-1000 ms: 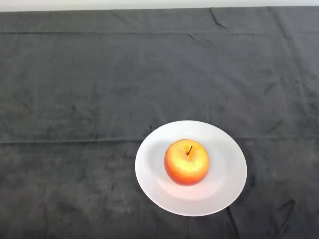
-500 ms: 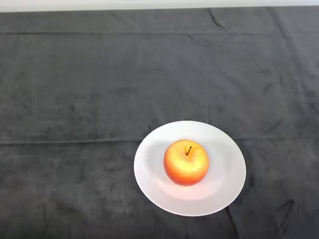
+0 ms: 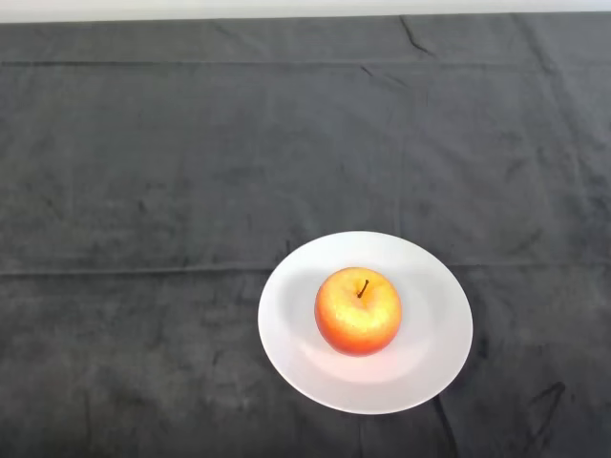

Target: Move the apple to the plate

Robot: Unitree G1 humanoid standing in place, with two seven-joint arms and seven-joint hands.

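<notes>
A red and yellow apple (image 3: 358,311) stands upright, stem up, in the middle of a round white plate (image 3: 430,358). The plate lies on the dark cloth in the lower middle of the head view, a little right of centre.
The dark cloth (image 3: 191,191) covers the whole table, with a few creases. The table's far edge (image 3: 305,14) runs along the top of the view.
</notes>
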